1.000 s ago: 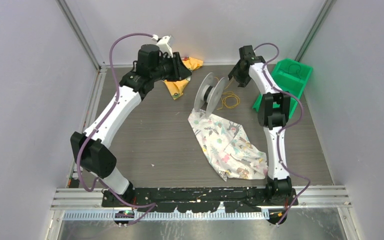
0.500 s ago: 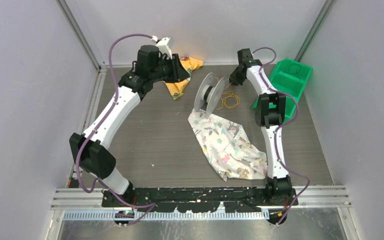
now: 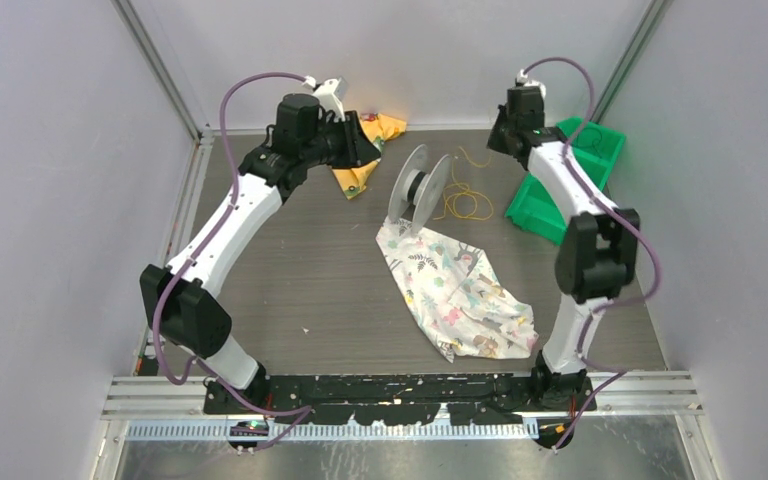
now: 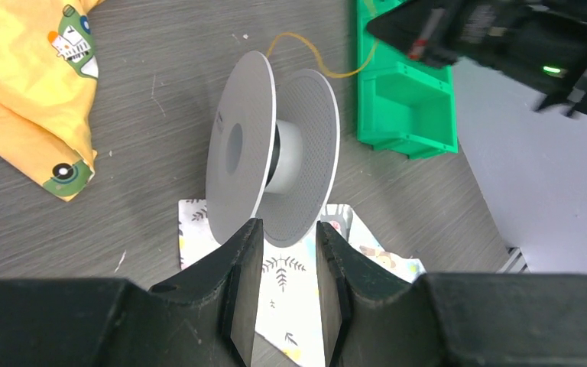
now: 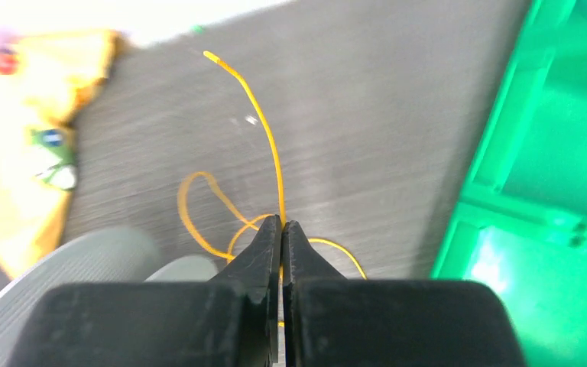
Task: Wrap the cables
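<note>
Back by the green bin [image 4: 409,144], your right gripper [image 5: 281,229] is pinching the cable [image 5: 271,145] shut. Its loops are trailing left toward the spool [image 4: 271,153] — your left gripper [image 4: 283,252] is hovering there, narrowly parted, empty.

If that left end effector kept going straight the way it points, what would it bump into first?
Most likely the grey spool, standing on edge right ahead of the open left end effector; its far disc lines up with the gap. How far off is unclear.
</note>
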Controlling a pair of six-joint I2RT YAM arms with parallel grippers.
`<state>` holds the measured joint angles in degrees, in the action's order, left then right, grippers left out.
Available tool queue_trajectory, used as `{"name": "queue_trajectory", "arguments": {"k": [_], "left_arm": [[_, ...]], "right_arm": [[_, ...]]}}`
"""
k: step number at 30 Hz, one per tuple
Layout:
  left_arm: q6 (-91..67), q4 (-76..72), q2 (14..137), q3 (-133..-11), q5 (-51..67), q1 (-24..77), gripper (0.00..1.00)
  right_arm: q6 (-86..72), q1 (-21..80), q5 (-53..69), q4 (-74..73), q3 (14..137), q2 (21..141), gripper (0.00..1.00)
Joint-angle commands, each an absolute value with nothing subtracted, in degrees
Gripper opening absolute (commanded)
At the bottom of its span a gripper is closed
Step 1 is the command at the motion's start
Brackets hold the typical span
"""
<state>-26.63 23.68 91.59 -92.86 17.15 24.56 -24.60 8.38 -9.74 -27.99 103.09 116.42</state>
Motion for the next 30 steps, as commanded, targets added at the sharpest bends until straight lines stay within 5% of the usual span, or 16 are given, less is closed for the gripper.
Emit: {"name": "queue_trajectory", "arguments": {"k": [1, 11, 14, 21, 26, 30], "left_arm": [[-28.2, 20.1, 90.5, -92.5, 19.6, 24.2, 0.33], [-28.8, 20.5, 92.2, -96.2, 24.5, 24.2, 0.40], [-29.2, 19.2, 92.9, -96.9, 28.5, 24.2, 0.54], [-40.2, 6.5, 96.6, -95.9, 33.4, 24.2, 0.69], [-54.4, -9.7, 99.6, -94.3, 34.2, 24.3, 0.69], [-47.9, -10.1, 100.0, -93.4, 29.4, 25.2, 0.69]], "right_arm": [[-1.9, 8.6, 1.2, -2.4, 89.6, 101.4, 0.01], [8.4, 8.6, 36.8, -1.4, 86.5, 97.5, 0.00], [7.9, 8.7, 40.9, -5.0, 87.7, 96.7, 0.00], [7.4, 8.6, 50.1, -8.6, 88.4, 93.8, 0.01], [9.5, 8.7, 51.7, -13.4, 89.7, 93.2, 0.01], [8.4, 8.6, 53.3, -12.8, 89.2, 92.6, 0.01]]}}
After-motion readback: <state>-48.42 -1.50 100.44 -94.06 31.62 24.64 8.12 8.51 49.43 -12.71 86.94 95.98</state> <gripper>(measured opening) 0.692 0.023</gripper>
